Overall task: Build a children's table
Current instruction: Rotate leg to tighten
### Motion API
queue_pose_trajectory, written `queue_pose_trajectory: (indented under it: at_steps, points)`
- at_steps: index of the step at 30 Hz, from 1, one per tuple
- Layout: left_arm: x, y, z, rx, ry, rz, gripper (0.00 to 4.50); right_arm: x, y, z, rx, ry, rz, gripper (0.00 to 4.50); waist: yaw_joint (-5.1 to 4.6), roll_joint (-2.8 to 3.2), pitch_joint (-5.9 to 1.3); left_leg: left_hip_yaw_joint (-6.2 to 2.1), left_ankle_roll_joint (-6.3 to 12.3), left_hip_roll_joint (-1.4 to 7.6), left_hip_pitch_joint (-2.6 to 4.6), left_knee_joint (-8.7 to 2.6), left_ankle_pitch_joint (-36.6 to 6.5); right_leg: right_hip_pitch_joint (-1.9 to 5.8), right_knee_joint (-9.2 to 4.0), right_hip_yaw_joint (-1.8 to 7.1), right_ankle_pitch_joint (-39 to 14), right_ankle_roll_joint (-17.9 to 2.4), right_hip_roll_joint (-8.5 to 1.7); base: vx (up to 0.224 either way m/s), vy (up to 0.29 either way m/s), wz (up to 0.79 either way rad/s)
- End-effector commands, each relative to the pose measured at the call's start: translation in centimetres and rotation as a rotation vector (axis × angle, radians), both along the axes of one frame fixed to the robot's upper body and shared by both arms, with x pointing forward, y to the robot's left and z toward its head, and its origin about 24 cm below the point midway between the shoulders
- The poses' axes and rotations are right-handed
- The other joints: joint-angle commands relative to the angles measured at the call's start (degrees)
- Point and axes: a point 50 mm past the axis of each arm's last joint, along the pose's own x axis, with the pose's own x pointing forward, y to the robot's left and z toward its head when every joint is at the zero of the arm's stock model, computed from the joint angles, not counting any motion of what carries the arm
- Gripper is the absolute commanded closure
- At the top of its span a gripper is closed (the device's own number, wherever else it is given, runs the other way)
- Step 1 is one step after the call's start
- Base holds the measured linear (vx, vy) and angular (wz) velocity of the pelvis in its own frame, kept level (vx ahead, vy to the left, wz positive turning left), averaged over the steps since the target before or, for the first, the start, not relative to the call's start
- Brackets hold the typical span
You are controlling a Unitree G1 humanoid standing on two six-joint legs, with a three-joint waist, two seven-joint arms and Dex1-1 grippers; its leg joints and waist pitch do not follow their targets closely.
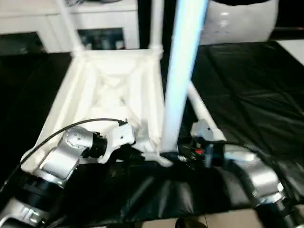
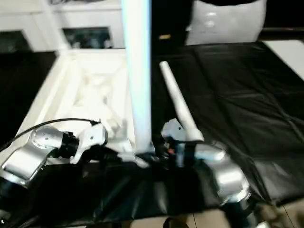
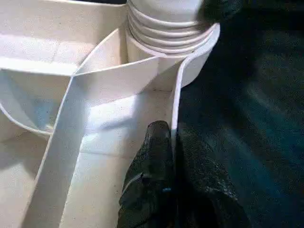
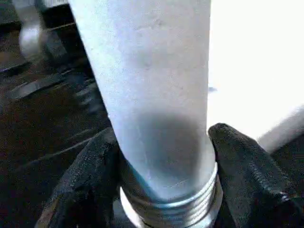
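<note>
Between right fingers (image 4: 90, 185), threaded leg (image 4: 156, 109) end.

No readable text, labels, brands, numbers or signs on anything in view.

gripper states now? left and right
Left gripper: shut on the tabletop rim, by the near corner socket.
Right gripper: shut on the upright leg, just above its thread.
</note>
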Motion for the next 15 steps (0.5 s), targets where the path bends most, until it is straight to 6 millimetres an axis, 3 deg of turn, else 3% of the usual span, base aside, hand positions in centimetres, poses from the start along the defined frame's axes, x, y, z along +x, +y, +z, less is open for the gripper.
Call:
queue_pose_trajectory:
  at_steps: [1,3,5,6,8,9,10,11,12,13,14,15]
  points:
    - [0.2,-2.4,-0.2,-0.064,-0.023,0.115,4.50,-1.4,3.7,-1.6,0.017,0.103,0.028,1.90,-0.66,0.05,-0.91,-2.22,-0.97,2.68,0.51,-4.99,-25.5,0.94,-6.77,2.40,-41.5,-4.8,-5.06,-0.058,0.011,-0.08]
    - [0.2,-3.3,0.0,-0.090,-0.019,0.166,4.50,-1.3,4.7,-1.6,0.027,0.120,-0.044,1.90,-1.73,0.01,-0.90,-2.61,-1.34,2.62,0.28,-5.43,-26.4,1.28,-7.03,1.87,-41.6,-3.5,-4.86,-0.056,0.030,-0.15]
    - [0.6,-4.4,0.3,-0.115,-0.035,0.264,4.50,-0.9,6.0,-1.7,0.036,0.150,-0.161,1.91,-2.51,0.11,-0.74,-2.69,-0.97,2.37,0.37,-5.46,-27.1,0.95,-7.58,1.70,-42.6,-2.5,-4.79,-0.025,0.016,-0.07]
    - [0.8,-5.0,0.5,-0.125,-0.046,0.311,4.50,-0.7,6.7,-1.7,0.034,0.163,-0.216,1.91,-3.34,0.26,-0.47,-2.83,-1.11,2.18,0.74,-5.36,-28.6,0.61,-8.27,1.13,-43.9,-1.9,-4.73,0.000,0.000,0.00]
    - [1.2,-5.7,0.8,-0.138,-0.066,0.362,4.50,-0.2,7.7,-1.9,0.021,0.174,-0.298,1.91,-3.93,0.51,-0.14,-3.05,-1.23,2.13,0.67,-5.51,-30.4,0.53,-8.65,0.59,-45.0,-1.2,-4.66,-0.051,0.043,-0.13]
    - [1.4,-6.5,0.9,-0.156,-0.067,0.401,4.50,0.3,8.6,-1.8,0.026,0.198,-0.379,1.91,-4.48,0.83,-0.18,-3.47,-1.40,2.14,1.11,-5.61,-33.8,0.77,-9.07,-0.49,-44.7,-0.3,-4.44,-0.050,0.048,-0.15]
    - [1.4,-6.7,1.0,-0.160,-0.066,0.413,4.50,0.5,8.8,-1.8,0.029,0.206,-0.399,1.91,-5.33,1.18,0.08,-3.87,-1.32,2.45,0.78,-6.30,-37.4,1.46,-9.12,-1.65,-41.2,-0.2,-4.11,-0.045,0.064,-0.16]
    - [1.4,-6.7,1.0,-0.160,-0.067,0.414,4.50,0.5,8.8,-1.8,0.027,0.206,-0.403,1.91,-5.43,1.75,0.12,-4.21,-1.59,2.85,0.87,-6.91,-40.4,1.94,-8.84,-2.39,-39.3,-0.1,-3.81,-0.048,0.069,-0.10]
    - [1.4,-7.0,1.1,-0.165,-0.073,0.418,4.50,0.7,9.2,-1.7,0.019,0.206,-0.425,1.91,-5.51,2.52,0.50,-4.68,-2.06,4.31,-0.19,-9.11,-47.6,3.59,-5.57,-2.84,-30.5,-1.2,-3.06,-0.048,0.069,-0.10]
    - [1.4,-7.6,1.3,-0.171,-0.077,0.411,4.50,1.1,9.8,-1.3,0.026,0.193,-0.445,1.56,-3.76,3.35,0.55,-4.04,-2.84,6.01,-2.92,-12.70,-54.0,5.89,2.95,-1.61,-15.5,-3.2,-2.51,-0.082,0.030,0.05]
    - [1.3,-7.7,1.4,-0.170,-0.081,0.399,4.50,1.3,9.9,-1.1,0.027,0.181,-0.450,1.35,-2.84,2.55,0.44,-2.90,-1.80,6.19,-2.61,-13.48,-53.8,4.98,4.21,-0.57,-11.5,-3.0,-2.19,-0.018,-0.057,0.18]
    - [1.2,-7.7,1.4,-0.160,-0.084,0.383,4.50,1.4,9.7,-0.9,0.024,0.162,-0.465,1.35,-2.79,-1.07,0.55,-1.91,-0.98,0.19,4.19,-2.64,-33.1,-2.62,-8.59,2.58,-46.7,0.6,-6.52,-0.018,-0.057,0.18]
